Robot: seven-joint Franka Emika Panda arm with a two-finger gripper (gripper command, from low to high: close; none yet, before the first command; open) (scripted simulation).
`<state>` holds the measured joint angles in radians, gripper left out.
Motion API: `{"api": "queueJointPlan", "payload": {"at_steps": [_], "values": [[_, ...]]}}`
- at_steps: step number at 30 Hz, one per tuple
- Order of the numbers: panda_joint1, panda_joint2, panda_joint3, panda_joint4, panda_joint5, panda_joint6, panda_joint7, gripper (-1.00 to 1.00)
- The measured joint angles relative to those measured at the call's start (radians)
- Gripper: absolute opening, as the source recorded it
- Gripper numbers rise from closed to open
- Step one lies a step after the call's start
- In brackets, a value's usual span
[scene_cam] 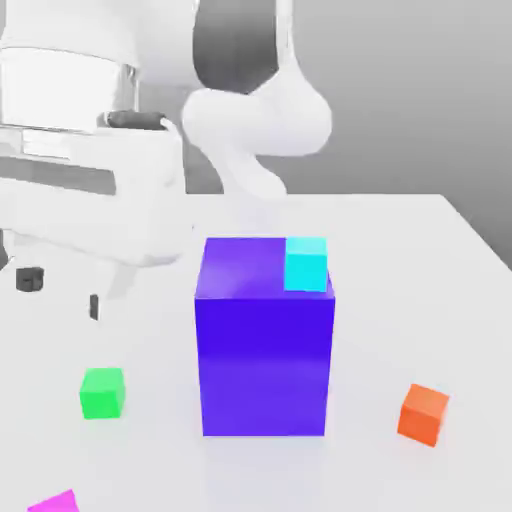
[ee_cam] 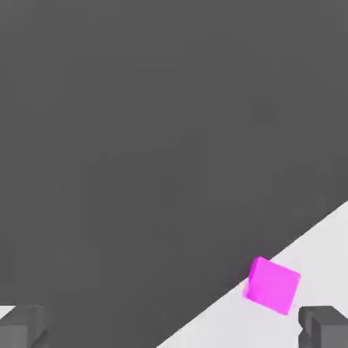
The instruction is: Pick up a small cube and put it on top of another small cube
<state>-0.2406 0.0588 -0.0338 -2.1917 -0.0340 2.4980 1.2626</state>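
The small magenta-pink cube (scene_cam: 55,503) lies on the white table at the front left corner of the exterior view. In the hand view the same cube (ee_cam: 272,285) rests close to the table's edge, near one fingertip (ee_cam: 323,327) but apart from it. My gripper (scene_cam: 62,292) hangs above the table at the exterior view's left, well above the pink cube. In the hand view the gripper (ee_cam: 170,329) is open with nothing between its fingers. A green cube (scene_cam: 102,392) sits on the table just below and to the right of my hand. An orange cube (scene_cam: 424,413) sits at the front right.
A large blue-purple block (scene_cam: 265,350) stands in the middle of the table (scene_cam: 400,270), with a small cyan cube (scene_cam: 306,264) on its top near the right corner. The white arm (scene_cam: 255,120) curves behind the block.
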Motion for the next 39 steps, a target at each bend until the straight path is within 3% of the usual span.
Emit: {"api": "queueJointPlan", "payload": {"at_steps": [10,14,15,21,26,39], "values": [[-0.057,0.362,-0.038,0.046,0.086,0.087,0.124,0.00],[-0.073,0.507,-0.027,0.077,0.108,0.182,0.124,0.00],[-0.075,0.530,-0.025,0.082,0.110,0.199,0.122,-1.00],[-0.076,0.541,-0.024,0.084,0.112,0.209,0.121,-1.00],[-0.065,0.406,-0.040,0.050,0.098,0.108,0.131,-1.00],[-0.124,-0.008,-0.156,-0.403,-0.010,0.149,0.135,-1.00]]}}
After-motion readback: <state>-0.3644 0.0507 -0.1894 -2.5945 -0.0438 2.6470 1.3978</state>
